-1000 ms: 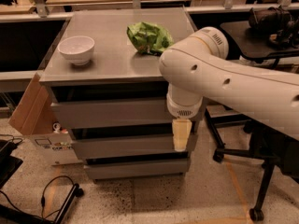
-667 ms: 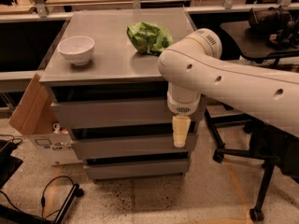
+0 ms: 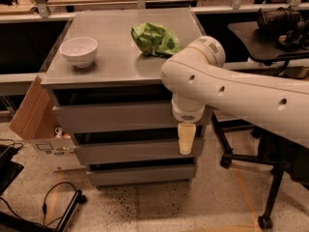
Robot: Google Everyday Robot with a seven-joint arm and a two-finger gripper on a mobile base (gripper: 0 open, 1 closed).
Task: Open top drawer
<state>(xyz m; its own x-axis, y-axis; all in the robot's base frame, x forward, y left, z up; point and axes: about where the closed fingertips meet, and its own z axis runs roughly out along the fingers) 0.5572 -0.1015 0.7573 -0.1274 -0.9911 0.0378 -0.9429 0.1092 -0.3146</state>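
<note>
a grey metal cabinet with a flat steel top stands on a speckled floor, and the top drawer, a wide matte-grey drawer with a plain front without handle, is directly under this top, with a dark gap above its front. two slimmer grey drawer fronts are below it. the thick white robot arm comes from the right side and bends down before the right end of the cabinet. its gripper, pale cream in colour, points straight down in front of the right end of the drawers; its round white wrist covers the right end of the top drawer front, and its tip hangs at the height of the second front. if the gripper is open or closed, i cannot tell. on the cabinet top a small white ceramic bowl stands at the left, and a crumpled green bag lies at the back right, well apart from the bowl. a brown cardboard box leans at the left side of the cabinet.
</note>
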